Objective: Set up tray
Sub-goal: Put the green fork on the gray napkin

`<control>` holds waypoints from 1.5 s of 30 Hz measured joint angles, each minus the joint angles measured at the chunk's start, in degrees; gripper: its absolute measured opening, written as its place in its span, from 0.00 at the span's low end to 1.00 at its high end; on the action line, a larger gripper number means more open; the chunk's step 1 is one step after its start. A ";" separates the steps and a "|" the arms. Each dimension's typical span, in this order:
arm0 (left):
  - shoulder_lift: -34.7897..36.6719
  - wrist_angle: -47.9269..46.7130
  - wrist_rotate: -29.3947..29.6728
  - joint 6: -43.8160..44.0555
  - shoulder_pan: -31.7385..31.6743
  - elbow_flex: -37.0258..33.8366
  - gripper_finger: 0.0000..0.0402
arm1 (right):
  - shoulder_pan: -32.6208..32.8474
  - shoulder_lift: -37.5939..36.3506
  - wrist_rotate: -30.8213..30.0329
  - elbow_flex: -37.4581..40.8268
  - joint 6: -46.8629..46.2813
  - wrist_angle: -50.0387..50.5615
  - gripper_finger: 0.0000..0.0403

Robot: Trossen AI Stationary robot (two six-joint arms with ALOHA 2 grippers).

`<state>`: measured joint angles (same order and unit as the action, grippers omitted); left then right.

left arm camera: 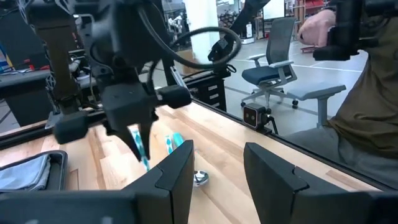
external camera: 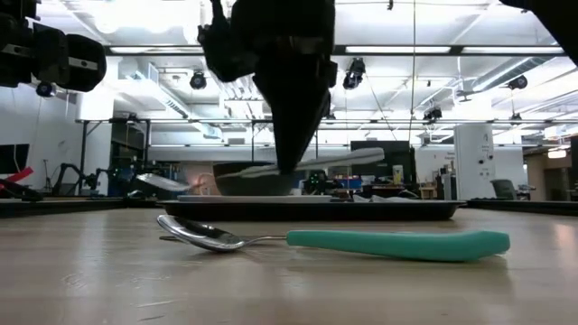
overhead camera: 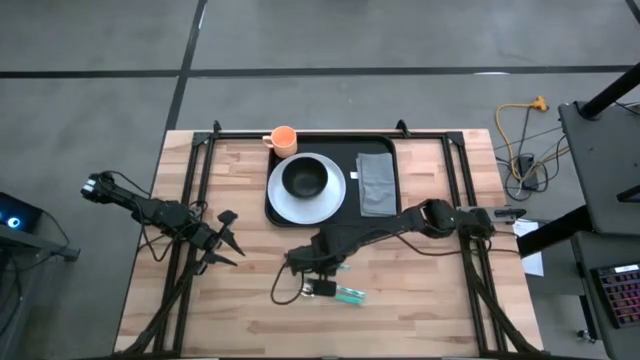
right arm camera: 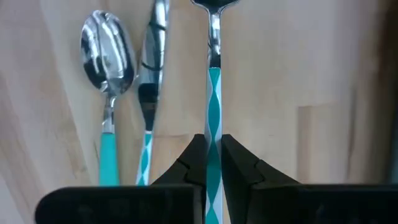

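The black tray (overhead camera: 390, 215) lies at the table's far middle. It carries a white plate (overhead camera: 325, 205) with a dark bowl (overhead camera: 305, 178) and a folded grey cloth (overhead camera: 377, 183). My right gripper (overhead camera: 318, 272) hangs nearer the front edge, shut on a piece of cutlery with a teal-and-white handle (right arm camera: 213, 99). Below it a teal-handled spoon (right arm camera: 107, 68) and a knife (right arm camera: 151, 93) lie flat on the wood. My left gripper (overhead camera: 226, 240) waits open at the table's left, with nothing between its fingers (left arm camera: 180, 168). My right gripper pinches the cutlery's teal-and-white handle (right arm camera: 213, 127) between its two fingers. The fingers point down from above and lie across the handle. The piece hangs lifted clear of the table, nearly level (external camera: 343, 161), and its metal end runs out of the wrist view.
An orange cup (overhead camera: 284, 139) stands at the tray's far left corner. Black frame rails (overhead camera: 190, 200) run along both sides of the table. A person sits beyond the table edge in the left wrist view (left arm camera: 367, 106). Bare wood stretches in front of the tray.
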<state>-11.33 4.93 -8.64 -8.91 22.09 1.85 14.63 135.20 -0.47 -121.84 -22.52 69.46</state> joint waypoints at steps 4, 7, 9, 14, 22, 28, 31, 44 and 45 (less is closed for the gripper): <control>0.00 0.00 0.00 0.00 0.02 0.00 0.30 | -0.76 -1.80 -1.41 0.84 0.00 0.98 0.03; 0.00 0.00 0.00 -0.02 0.02 0.00 0.30 | -1.49 -4.28 -3.34 3.60 -0.21 1.10 0.03; -0.02 0.00 0.00 -0.01 0.02 0.00 0.30 | -2.12 -6.52 -4.52 6.69 -0.89 0.90 0.03; -0.01 -0.01 0.00 -0.02 0.00 -0.01 0.30 | -4.04 -14.62 -5.96 18.49 -4.41 -3.03 0.03; -0.02 -0.02 -0.02 -0.01 0.02 -0.02 0.30 | -10.00 -28.80 -5.95 38.50 -11.62 -11.42 0.03; 0.00 0.00 0.00 -0.02 0.01 -0.02 0.30 | -17.88 -33.73 -5.99 46.61 -13.25 -13.97 0.03; 0.00 -0.01 0.00 -0.01 0.01 -0.02 0.30 | -22.24 -34.35 -5.99 49.12 -13.14 -14.99 0.03; 0.00 -0.02 0.00 -0.02 0.00 -0.02 0.30 | -33.78 -34.45 -5.07 55.65 -16.98 -26.66 0.03; 0.00 0.00 0.00 -0.02 0.02 -0.02 0.30 | -34.05 -34.45 -5.05 55.78 -17.50 -26.55 0.03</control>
<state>-11.33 4.93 -8.64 -8.93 22.11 1.83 -19.42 100.75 -5.52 -66.06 -40.02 42.91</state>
